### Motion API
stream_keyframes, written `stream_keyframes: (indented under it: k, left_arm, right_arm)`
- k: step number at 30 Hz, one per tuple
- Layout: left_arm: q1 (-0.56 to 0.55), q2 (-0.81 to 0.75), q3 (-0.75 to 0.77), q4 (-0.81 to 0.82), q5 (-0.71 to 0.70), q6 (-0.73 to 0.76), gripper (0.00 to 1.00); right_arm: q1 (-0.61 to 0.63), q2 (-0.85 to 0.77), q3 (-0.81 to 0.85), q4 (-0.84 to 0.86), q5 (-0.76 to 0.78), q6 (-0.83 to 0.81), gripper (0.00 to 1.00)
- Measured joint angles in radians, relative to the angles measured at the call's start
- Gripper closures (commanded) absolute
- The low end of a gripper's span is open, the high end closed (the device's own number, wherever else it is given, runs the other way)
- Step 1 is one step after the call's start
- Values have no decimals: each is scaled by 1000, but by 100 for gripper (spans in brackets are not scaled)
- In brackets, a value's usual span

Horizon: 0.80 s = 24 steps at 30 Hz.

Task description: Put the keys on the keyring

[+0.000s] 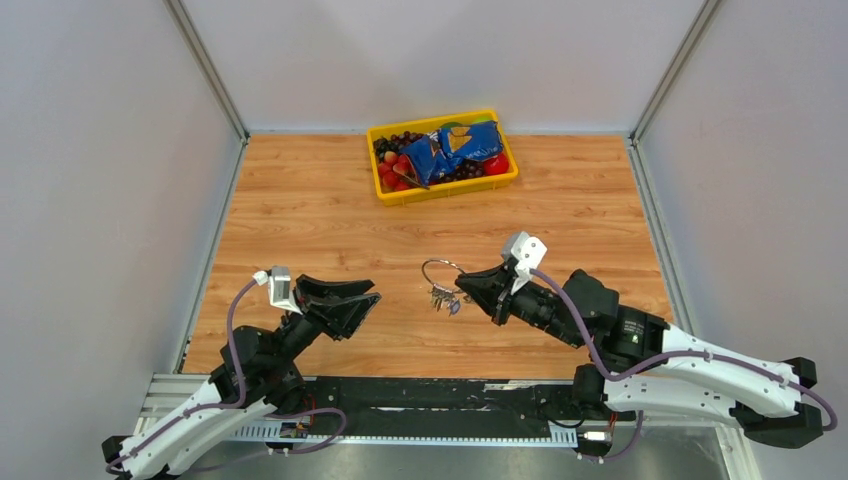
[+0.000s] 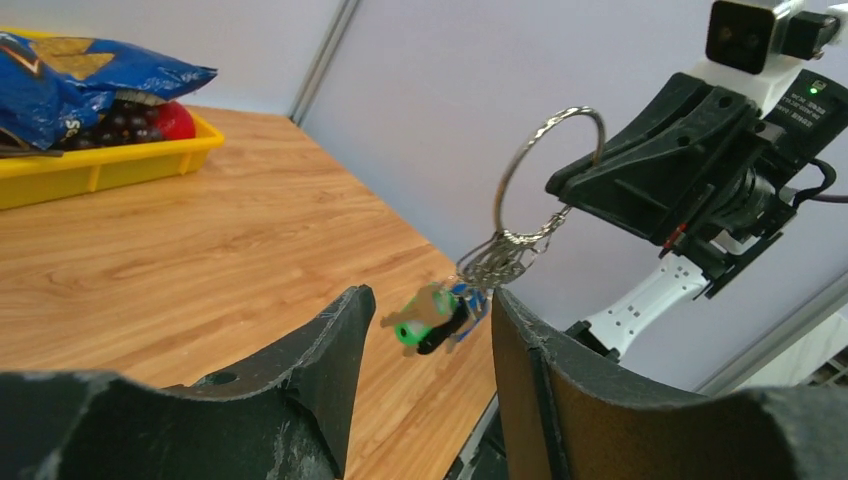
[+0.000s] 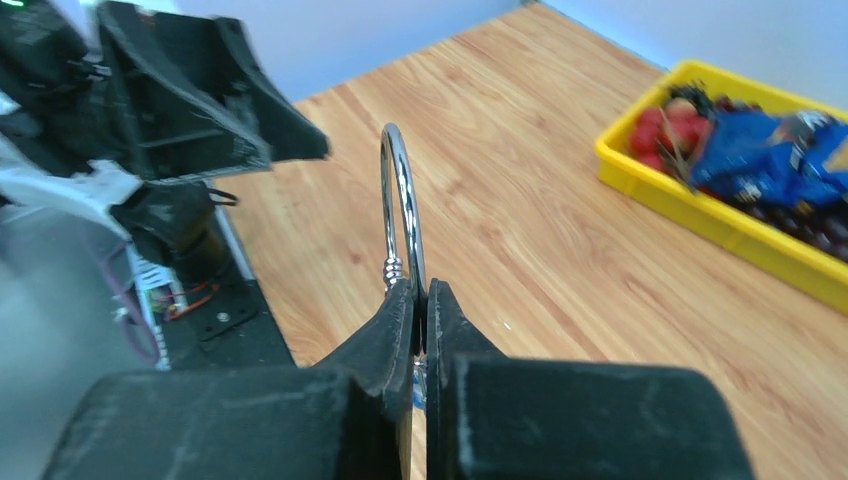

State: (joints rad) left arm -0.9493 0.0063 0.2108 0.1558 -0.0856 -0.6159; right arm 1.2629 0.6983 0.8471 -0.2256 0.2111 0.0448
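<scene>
**Keys hang from the lifted ring; little seems left**

Above the wooden table [image 1: 300, 220], away from the yellow tray [image 1: 445, 191], the right gripper [image 1: 468, 287] is clenched on the keyring [image 3: 390, 135], holding it upright in the air. The left gripper [image 1: 372, 292] gapes, empty, beside it. The keys [image 2: 440, 318], including the green tag [image 2: 412, 328], dangle together below the ring. They look already threaded, though the clasp's state cannot be told.
</scene>
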Motion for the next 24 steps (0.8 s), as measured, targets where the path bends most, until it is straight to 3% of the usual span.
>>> stream_keyframes:
  k: [10,24]
  left_arm:
    - [0,0,20,-116,-49,4,38]
    - [0,0,60,-256,-109,23,32]
  right_arm:
    - [-16,22,-129,-64,331,110,100]
    - [-139,211,-247,-106,581,287,100]
